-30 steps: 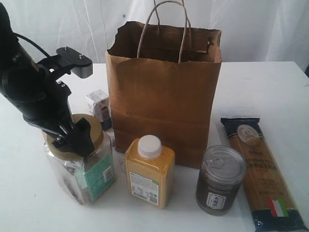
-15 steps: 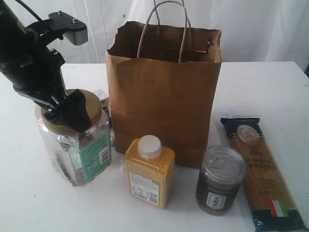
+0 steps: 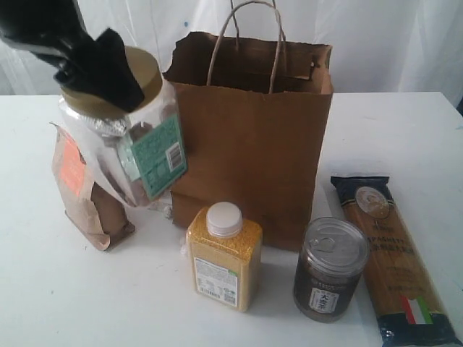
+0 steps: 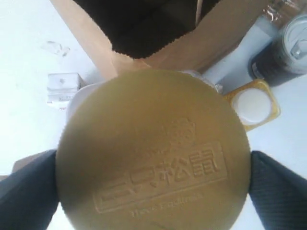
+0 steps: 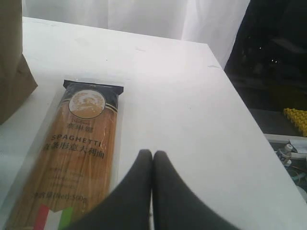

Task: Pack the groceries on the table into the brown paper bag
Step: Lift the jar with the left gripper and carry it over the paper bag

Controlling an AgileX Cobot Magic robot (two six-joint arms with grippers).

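Now the left gripper [image 3: 108, 69], clamped on the lid of the clear jar [image 3: 134, 155], holds it newly lifted beside the rim of the brown paper bag [image 3: 253, 152], ready to load.

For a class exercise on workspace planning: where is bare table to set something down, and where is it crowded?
Free: table front left, beside pouch and bottle; also right of the bag, behind the spaghetti packet. Crowded: bottle and can before the bag.
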